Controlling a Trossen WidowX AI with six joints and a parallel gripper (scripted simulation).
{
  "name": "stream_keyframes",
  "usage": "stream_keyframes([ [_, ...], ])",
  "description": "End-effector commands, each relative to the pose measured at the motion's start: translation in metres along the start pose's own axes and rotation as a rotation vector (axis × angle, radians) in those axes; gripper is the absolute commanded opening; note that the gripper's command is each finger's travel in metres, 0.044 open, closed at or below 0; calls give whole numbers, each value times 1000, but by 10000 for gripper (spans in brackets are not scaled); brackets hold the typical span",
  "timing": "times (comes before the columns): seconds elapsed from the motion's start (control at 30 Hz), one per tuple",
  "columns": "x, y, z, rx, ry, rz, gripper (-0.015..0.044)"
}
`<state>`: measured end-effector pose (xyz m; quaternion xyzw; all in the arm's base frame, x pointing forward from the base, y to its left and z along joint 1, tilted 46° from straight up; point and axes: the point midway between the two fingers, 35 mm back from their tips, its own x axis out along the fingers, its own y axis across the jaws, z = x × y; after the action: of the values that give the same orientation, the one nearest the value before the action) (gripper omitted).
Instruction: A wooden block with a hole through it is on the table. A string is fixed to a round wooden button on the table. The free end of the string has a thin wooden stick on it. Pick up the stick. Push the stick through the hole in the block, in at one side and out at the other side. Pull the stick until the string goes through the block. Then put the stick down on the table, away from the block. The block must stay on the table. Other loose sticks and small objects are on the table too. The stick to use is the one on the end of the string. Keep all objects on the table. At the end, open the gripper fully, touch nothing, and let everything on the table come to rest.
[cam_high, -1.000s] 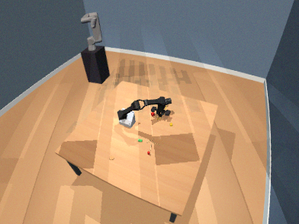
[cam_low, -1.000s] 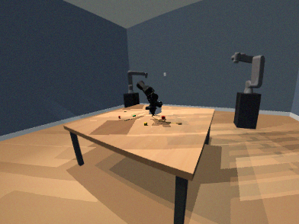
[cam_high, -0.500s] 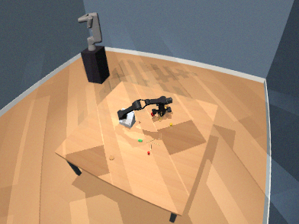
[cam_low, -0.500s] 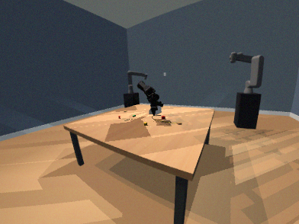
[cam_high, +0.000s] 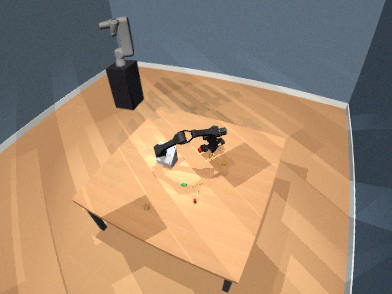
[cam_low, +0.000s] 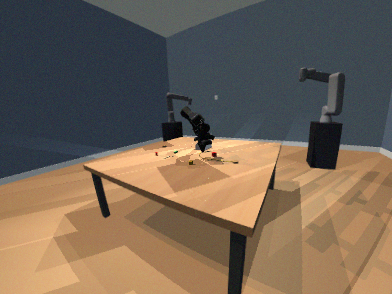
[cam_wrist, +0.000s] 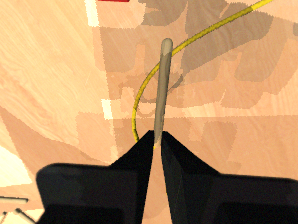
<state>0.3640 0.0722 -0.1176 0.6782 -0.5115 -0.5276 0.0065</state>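
My gripper (cam_wrist: 157, 135) (cam_high: 210, 152) (cam_low: 202, 150) is shut on one end of a thin, pale wooden stick (cam_wrist: 163, 90), which points away from the fingers in the wrist view. A yellow string (cam_wrist: 134, 112) (cam_low: 220, 160) comes from near the fingertips, curves left of the stick, passes behind its far part and runs off at the upper right. In the exterior view the string leads right to a small brown thing (cam_low: 235, 162), probably the button. The block's hole cannot be made out in any view.
A red cube (cam_high: 200, 150) (cam_low: 214, 154) lies near the gripper, a yellow one (cam_high: 224, 163) (cam_low: 190, 162) a little farther off. A green piece (cam_high: 184, 184), a second red piece (cam_high: 195, 201), several loose sticks and a small brown object (cam_high: 146, 206) lie on the table (cam_high: 225, 240).
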Motion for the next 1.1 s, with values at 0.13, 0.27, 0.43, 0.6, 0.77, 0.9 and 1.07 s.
stream_keyframes([
  [0.13,1,-1,-4,-19,-6,3,0],
  [0.27,1,-2,-9,-19,-6,2,0],
  [0.43,1,-2,-15,-18,-5,2,0],
  [0.6,1,-3,-22,-18,-5,2,0],
  [0.77,1,-3,-28,-18,-4,2,0],
  [0.9,1,-3,-33,-18,-4,2,0],
  [1.07,1,-3,-40,-18,-3,2,0],
])
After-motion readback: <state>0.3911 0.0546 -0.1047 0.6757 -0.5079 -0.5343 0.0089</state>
